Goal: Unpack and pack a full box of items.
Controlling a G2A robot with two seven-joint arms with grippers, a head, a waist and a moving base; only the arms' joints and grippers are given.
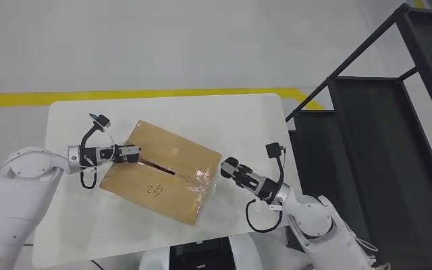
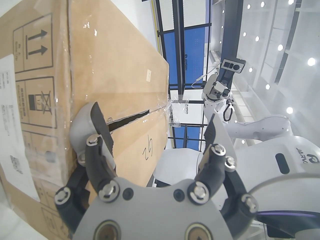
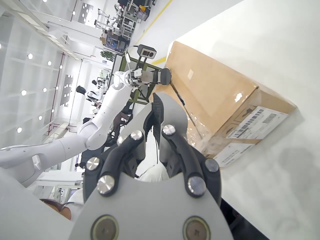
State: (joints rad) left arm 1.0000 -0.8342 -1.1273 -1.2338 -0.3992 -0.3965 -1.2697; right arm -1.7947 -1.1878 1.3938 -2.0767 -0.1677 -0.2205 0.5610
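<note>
Bearing cardboard box (image 1: 169, 165), white table (image 1: 256, 121)

A white table (image 1: 250, 135) with rounded corners stands on a pale grey floor (image 1: 202, 40). A yellow floor line (image 1: 169, 96) runs along the floor just beyond the table's far edge, roughly parallel to it. A black metal shelf rack (image 1: 378, 121) stands just beside the table's right edge, its dark shelves stepping away from the far right corner. In the left wrist view, a black-framed rack with blue panels (image 2: 195, 43) rises beneath round ceiling lights (image 2: 311, 61). The right wrist view shows the bare tabletop (image 3: 250, 26) and the yellow line (image 3: 162, 11) past it.
</note>
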